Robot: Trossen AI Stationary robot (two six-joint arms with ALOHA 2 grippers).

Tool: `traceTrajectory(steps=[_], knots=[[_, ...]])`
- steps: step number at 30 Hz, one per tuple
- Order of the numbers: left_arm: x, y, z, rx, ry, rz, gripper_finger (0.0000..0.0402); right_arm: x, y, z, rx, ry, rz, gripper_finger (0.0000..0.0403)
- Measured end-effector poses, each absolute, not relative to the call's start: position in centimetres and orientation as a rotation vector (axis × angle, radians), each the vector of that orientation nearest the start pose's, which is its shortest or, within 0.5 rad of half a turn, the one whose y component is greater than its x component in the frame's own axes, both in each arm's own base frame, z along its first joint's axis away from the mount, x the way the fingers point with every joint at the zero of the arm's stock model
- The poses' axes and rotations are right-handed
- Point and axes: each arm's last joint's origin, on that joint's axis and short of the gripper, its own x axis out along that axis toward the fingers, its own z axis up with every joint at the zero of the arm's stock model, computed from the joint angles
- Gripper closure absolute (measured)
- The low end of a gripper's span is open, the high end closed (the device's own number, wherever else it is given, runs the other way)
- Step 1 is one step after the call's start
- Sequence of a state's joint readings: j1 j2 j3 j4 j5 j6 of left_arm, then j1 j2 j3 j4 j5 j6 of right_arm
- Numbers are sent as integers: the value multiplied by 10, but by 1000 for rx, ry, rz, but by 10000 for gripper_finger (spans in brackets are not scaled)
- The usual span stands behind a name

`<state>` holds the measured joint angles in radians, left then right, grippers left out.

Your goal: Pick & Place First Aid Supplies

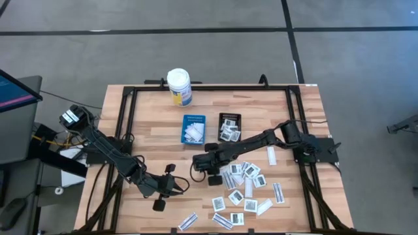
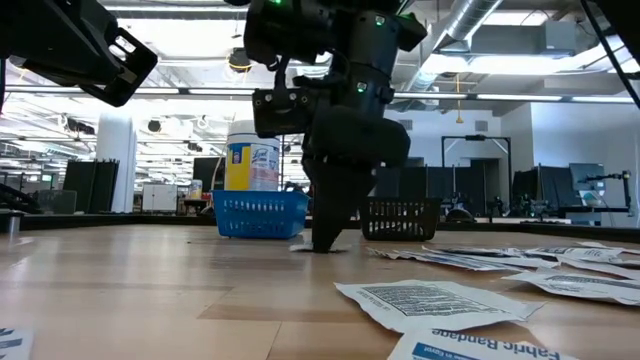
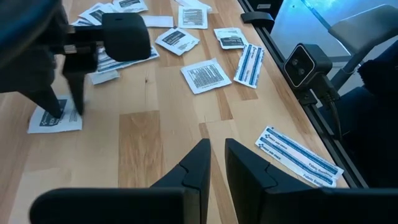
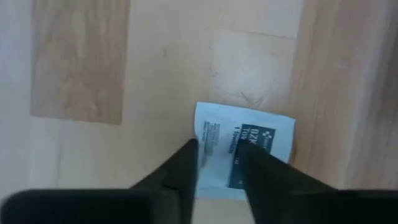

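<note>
The right gripper's (image 4: 219,163) two dark fingers (image 4: 180,171) are set down narrowly apart upon a small squarish white paper packet with dark print (image 4: 245,149), one tip at its edge and the other on its printed face; the packet lies flat on the pale wooden tabletop (image 4: 81,56), and whether it is pinched cannot be told. In the low view the same gripper (image 2: 328,240) is seen pointing straight down with its tips at the table surface. From above, this gripper (image 1: 213,177) is placed near the middle of the table, just toward the near edge from the small blue rectangular tray (image 1: 192,129) and the small black rectangular tray (image 1: 229,126), each of which holds white packets.

The remaining scattered white paper packets and narrow strips (image 1: 245,189) are spread beside the gripper toward the near right corner, with a few more strips (image 1: 188,221) at the near edge.

The left gripper (image 3: 214,163) is held above bare wood with its fingers nearly together and nothing between them; a blue-printed narrow strip (image 3: 298,157) lies well apart from it by the table's edge. In the high view it (image 1: 166,188) is found toward the near left part of the table.

A white bottle with a yellow label (image 1: 179,87) stands at the far edge.
</note>
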<state>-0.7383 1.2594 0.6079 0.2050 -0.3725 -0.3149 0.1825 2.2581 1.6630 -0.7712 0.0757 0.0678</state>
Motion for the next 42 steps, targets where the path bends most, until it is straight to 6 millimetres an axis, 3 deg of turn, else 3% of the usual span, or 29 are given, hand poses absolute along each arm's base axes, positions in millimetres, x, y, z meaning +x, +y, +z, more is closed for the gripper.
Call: traceTrajectory(steps=[5, 12, 14, 19, 22, 25, 34, 37, 42], knots=[[196, -164, 213, -71, 432, -294, 353, 437, 78, 125, -115, 1359, 40, 391], [196, -164, 213, -70, 432, -295, 353, 428, 80, 144, -114, 1362, 41, 379], [196, -164, 213, -71, 432, -294, 353, 424, 81, 157, -117, 1353, 46, 385], [196, -164, 213, -69, 435, -294, 353, 403, 74, 213, -195, 1306, -58, 399], [196, -164, 213, -72, 435, -293, 353, 389, 59, 234, -282, 1316, -200, 391], [196, -164, 213, -74, 436, -294, 353, 380, 35, 250, -199, 1327, -314, 383], [196, -164, 213, -76, 436, -293, 353, 377, -37, 224, 33, 1489, -415, 372], [196, -164, 212, -74, 439, -294, 353, 378, -46, 217, 122, 1497, -369, 354], [196, -165, 212, -73, 445, -299, 353, 377, -43, 214, 121, 1514, -359, 319]])
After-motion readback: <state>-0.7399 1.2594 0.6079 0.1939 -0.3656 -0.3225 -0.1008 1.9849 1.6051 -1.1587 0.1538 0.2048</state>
